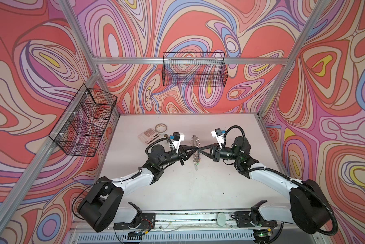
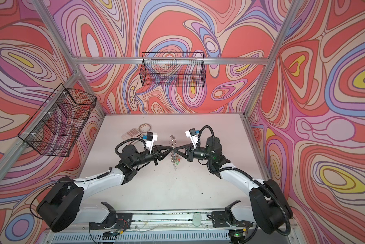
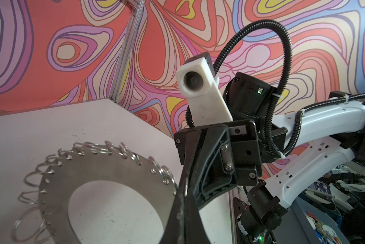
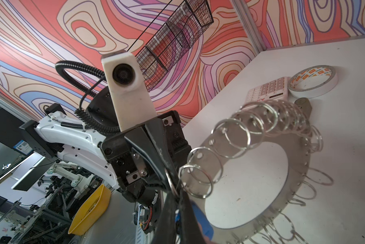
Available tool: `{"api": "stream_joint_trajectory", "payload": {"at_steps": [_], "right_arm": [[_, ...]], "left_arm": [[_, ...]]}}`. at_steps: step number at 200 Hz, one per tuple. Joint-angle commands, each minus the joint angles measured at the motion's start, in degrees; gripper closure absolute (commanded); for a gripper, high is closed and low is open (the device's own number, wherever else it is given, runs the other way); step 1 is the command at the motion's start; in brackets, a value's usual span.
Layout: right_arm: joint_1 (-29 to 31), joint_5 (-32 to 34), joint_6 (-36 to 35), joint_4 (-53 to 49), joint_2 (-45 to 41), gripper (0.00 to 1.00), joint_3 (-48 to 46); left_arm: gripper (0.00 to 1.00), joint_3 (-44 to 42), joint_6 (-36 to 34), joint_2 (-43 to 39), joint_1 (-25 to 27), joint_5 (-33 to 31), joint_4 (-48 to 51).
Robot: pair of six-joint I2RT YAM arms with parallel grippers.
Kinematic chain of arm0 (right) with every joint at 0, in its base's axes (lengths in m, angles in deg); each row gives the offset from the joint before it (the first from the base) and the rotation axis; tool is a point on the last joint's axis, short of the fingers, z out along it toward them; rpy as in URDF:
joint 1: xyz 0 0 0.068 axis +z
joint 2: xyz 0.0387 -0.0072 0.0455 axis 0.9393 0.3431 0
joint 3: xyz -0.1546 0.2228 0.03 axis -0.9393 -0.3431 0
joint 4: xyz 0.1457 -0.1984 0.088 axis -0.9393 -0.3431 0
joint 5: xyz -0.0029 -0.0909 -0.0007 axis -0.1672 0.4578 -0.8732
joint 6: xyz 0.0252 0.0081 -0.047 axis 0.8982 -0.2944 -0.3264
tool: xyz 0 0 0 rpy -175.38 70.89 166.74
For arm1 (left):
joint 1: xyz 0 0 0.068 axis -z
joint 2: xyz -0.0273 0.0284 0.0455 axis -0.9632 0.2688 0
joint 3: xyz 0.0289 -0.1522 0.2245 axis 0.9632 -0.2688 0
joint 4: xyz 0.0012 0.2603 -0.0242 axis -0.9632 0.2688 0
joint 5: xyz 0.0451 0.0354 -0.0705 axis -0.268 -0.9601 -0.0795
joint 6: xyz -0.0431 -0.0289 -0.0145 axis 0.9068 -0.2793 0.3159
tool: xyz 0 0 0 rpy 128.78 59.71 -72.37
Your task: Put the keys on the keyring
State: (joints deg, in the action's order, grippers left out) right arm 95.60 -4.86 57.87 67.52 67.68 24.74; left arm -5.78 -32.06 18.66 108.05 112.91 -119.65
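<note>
While left hand [image 1: 196,149] and right hand [image 1: 201,150] pinch it, the loop-fringed metal keyring [image 1: 194,140] stands.

Keyring [image 1: 195,142] at centre frame
In both top views it stood edge-on over the table [image 1: 219,186], the left gripper [image 1: 194,149] at its left, the right gripper [image 1: 201,150] at its right; a calculator [image 1: 148,135] and tape roll [image 1: 161,128] lay on the table to its upper left.

Near half of the table [image 1: 188,186] lies open; calculator [image 1: 148,135] and tape roll [image 1: 161,128] (adjacent) stand beyond left claw [image 1: 195,150].
</note>
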Motion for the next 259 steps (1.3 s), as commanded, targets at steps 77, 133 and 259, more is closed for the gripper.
{"api": "stream_joint_trajectory", "payload": {"at_steps": [77, 133, 259], "right_arm": [[2.04, 6.51, -12.02, -10.7, -2.12, 1.0, 2.04], [2.15, 6.13, -12.23, -11.05, -2.83, 1.0, 2.08], [2.8, 7.59, -12.58, -11.98, -3.61, 1.0, 1.99]], "left_arm": [[0.9, 10.37, -14.32, -4.24, -0.43, 14.64, 30.56], [0.84, 13.03, -17.16, -4.06, -0.43, 13.11, 37.11], [0.73, 19.71, -27.16, -7.75, -2.89, 8.24, 54.33]]}}
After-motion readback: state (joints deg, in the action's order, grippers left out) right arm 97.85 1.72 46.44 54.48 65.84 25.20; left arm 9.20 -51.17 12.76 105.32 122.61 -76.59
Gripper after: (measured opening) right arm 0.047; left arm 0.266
